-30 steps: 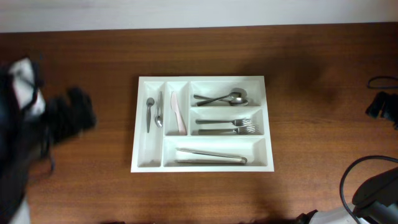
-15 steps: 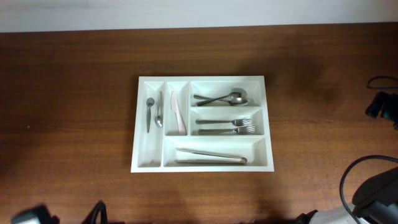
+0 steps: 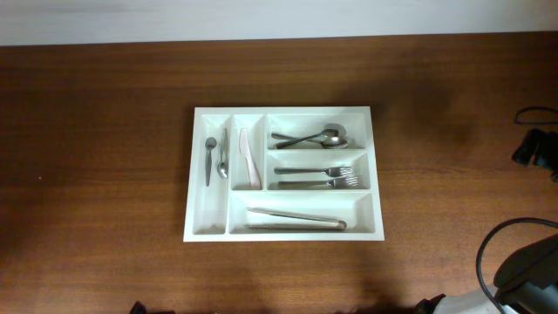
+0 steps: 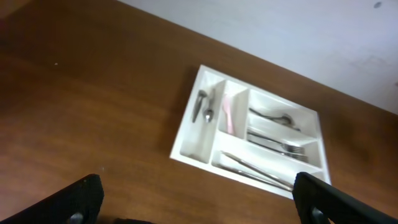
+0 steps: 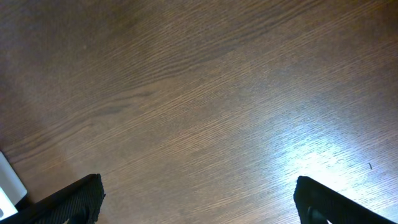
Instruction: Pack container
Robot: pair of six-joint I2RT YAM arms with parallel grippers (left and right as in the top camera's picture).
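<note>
1. Five compartments divide the white cutlery tray (image 3: pixel 207 216), which lies flat near the middle of the wooden bench (image 3: pixel 105 131). Its long side runs left to right in the overhead view.
2. Two small spoons (image 3: pixel 208 166) lie lengthwise in the leftmost narrow compartment. A pale knife (image 3: pixel 248 161) lies in the narrow compartment beside it.
3. Three wide compartments, from far to near, hold large spoons (image 3: pixel 314 138), forks (image 3: pixel 318 177) and a pair of metal tongs (image 3: pixel 295 218).
4. Left hand (image 4: pixel 196 180): fingers spread wide and holding nothing. It is raised over the bench, with the cutlery tray ahead of it and well apart.
5. Right hand (image 5: pixel 198 182): fingers spread wide and holding nothing, above bare wood. A white corner (image 5: pixel 7 183) shows at the left edge of its view, too little to identify.
6. Black equipment (image 3: pixel 534 146) sits at the bench's right edge in the overhead view.
</note>
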